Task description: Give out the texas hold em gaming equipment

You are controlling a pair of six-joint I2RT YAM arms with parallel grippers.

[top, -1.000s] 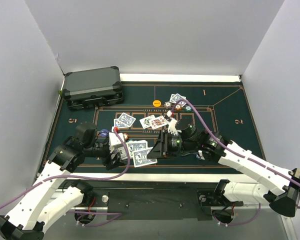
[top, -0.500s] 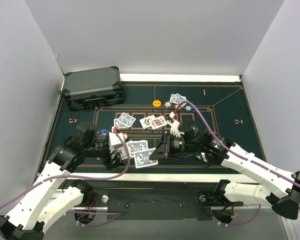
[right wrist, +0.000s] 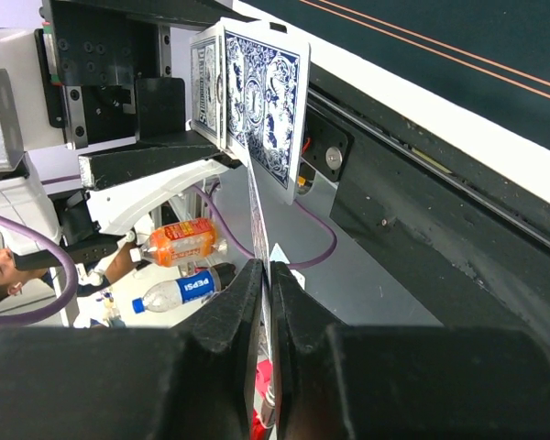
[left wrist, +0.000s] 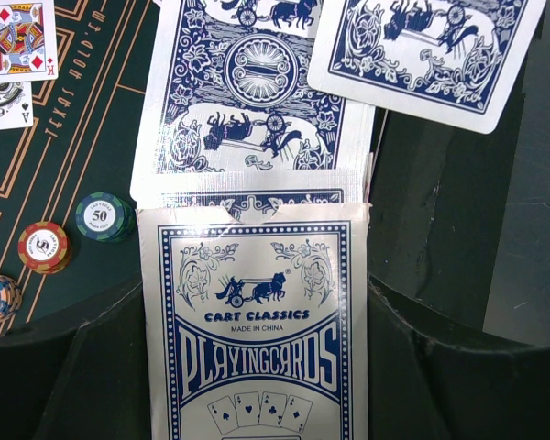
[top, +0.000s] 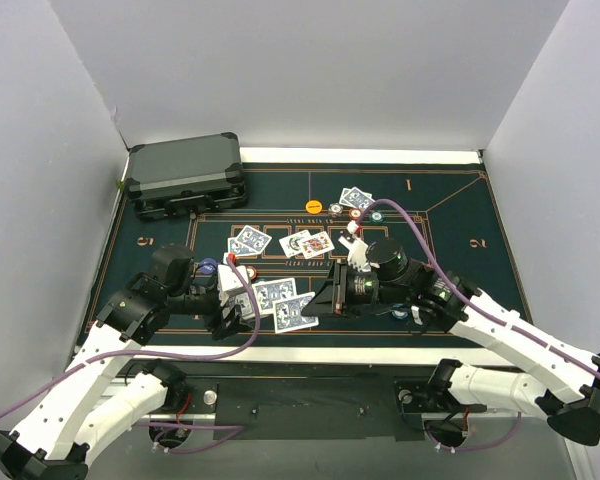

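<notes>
step: dealing | left tool (top: 228, 305) clamps blue-white cardboard deck box (left wrist: 257, 348) | right tool (right wrist: 265, 275) pinches blue-backed card (top: 295, 317) | next: draw it clear, deal it out

Blue-backed cards (top: 251, 240) and coloured chips (top: 314, 207) scattered flat, two cards face-up.

The hard case (top: 187, 175) sits in the far-left corner of the table (top: 460, 215). Poker chips (top: 314, 206) lie near the middle of the far edge, face-down cards (top: 356, 197) just behind them, face-up cards (top: 310, 242) nearer the centre. Toward the near edge, the card box (left wrist: 257, 348) is left of two cards.
</notes>
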